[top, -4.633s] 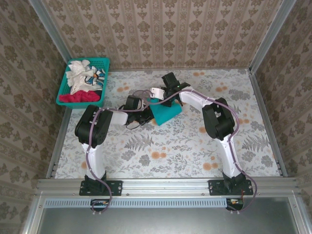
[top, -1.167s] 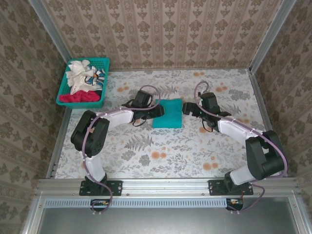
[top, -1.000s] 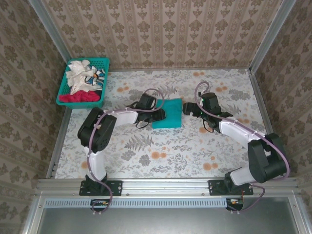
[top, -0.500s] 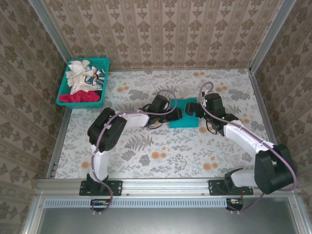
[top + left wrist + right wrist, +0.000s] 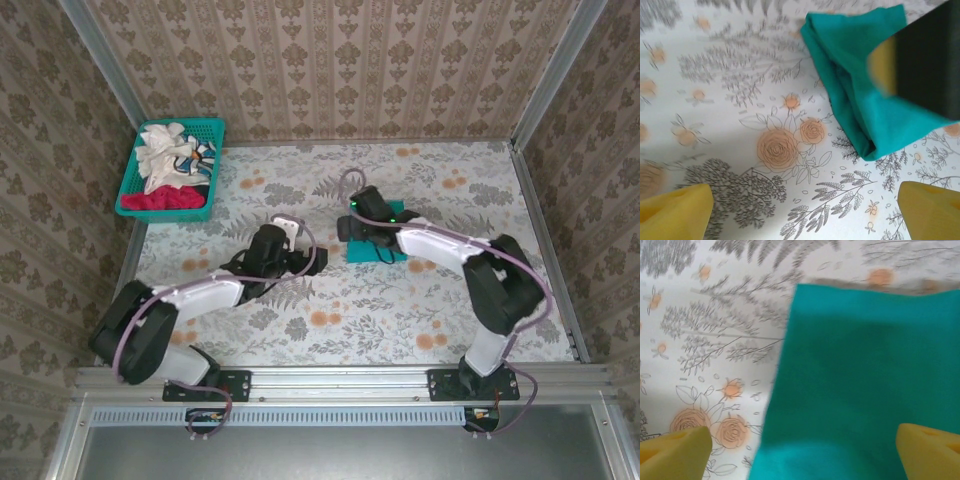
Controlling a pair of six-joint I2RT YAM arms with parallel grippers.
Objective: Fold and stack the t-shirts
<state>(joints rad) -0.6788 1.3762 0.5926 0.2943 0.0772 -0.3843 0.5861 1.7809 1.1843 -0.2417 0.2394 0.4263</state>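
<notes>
Right gripper (image 5: pixel 800 450) spread wide, empty, over folded teal t-shirt (image 5: pixel 865 380) at middle of table (image 5: pixel 330 320); left gripper (image 5: pixel 802 215) likewise spread, near it; we judge cloth light, limp, slip-prone; pinch at folded edge; other shirts (image 5: pixel 160 160) in basket (image 5: pixel 205 128).

floral-print table (image 5: pixel 330 310): folded teal shirt (image 5: pixel 850 75) lies flat just right of centre, mesh basket (image 5: pixel 219 145) sits at far-left corner.

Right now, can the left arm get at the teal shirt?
Probably yes. The left hand is open, bare table between it and the teal shirt; the right hand over part of it may crowd a grasp.
</notes>
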